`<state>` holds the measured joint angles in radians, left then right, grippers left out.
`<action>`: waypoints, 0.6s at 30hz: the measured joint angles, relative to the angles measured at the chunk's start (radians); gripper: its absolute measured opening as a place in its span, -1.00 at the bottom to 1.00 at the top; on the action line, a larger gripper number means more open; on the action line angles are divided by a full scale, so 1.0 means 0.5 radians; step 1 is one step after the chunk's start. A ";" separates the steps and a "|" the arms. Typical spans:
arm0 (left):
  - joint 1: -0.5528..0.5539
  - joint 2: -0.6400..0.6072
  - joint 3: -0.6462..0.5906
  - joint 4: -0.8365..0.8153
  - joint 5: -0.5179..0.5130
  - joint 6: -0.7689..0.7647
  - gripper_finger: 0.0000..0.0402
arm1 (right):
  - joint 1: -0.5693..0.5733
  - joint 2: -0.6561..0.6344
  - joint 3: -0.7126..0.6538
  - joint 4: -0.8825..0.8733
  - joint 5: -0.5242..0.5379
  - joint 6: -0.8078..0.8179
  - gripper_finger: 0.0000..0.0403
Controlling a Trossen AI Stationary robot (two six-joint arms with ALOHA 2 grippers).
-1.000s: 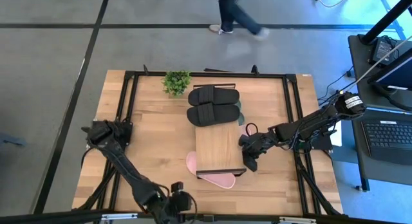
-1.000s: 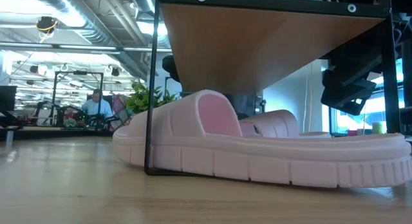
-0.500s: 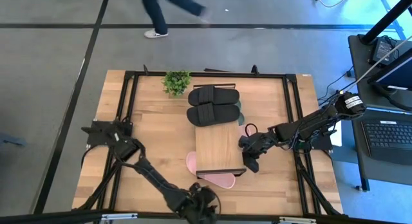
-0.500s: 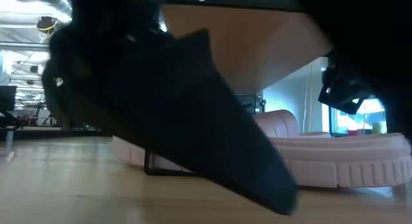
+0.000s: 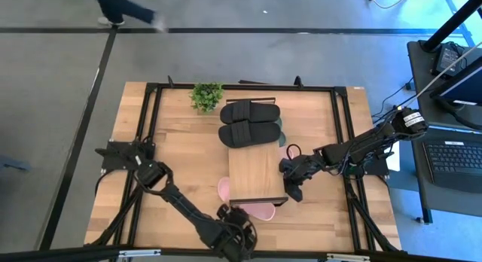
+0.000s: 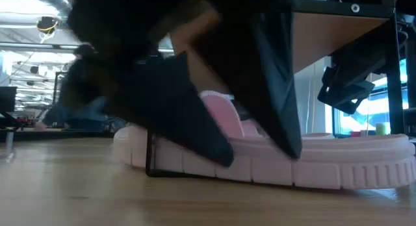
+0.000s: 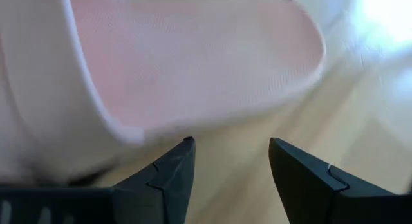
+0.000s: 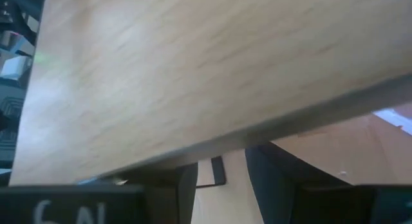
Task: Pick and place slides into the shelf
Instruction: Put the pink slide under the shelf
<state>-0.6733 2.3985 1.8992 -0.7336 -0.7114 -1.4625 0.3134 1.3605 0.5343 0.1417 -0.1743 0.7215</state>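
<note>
The shelf stands mid-table, and a pair of black slides lies on the far end of its plank top. A dark green slide peeks out under its right side. Two pale pink slides rest on their soles on the table, half under the shelf's near end. My left gripper is open at the table's near edge, its fingers just short of the nearer pink slide. My right gripper is open beside the shelf's right edge. My right gripper stands close against the shelf's right edge, slanting down from the table's right. Whether its fingers touch the frame I cannot tell.
A small potted plant stands at the table's far edge, left of the shelf. A black frame borders the tabletop. A person walks on the floor beyond the far edge. A desk with a laptop is off to the right.
My left gripper has swung along the table's near edge toward the right and gone down, rolling its wrist, until its open fingers stand at the nearer pink slide. In the low view it now covers much of the picture. The person has walked to the left.
</note>
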 joint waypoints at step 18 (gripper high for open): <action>0.138 -0.003 -0.001 -0.210 -0.080 -0.216 -0.06 | 0.000 0.000 -0.001 0.025 0.048 0.005 -0.36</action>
<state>-0.6041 2.3970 1.8988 -0.8387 -0.7513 -1.5708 0.3134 1.3605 0.5339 0.1544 -0.1501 0.7238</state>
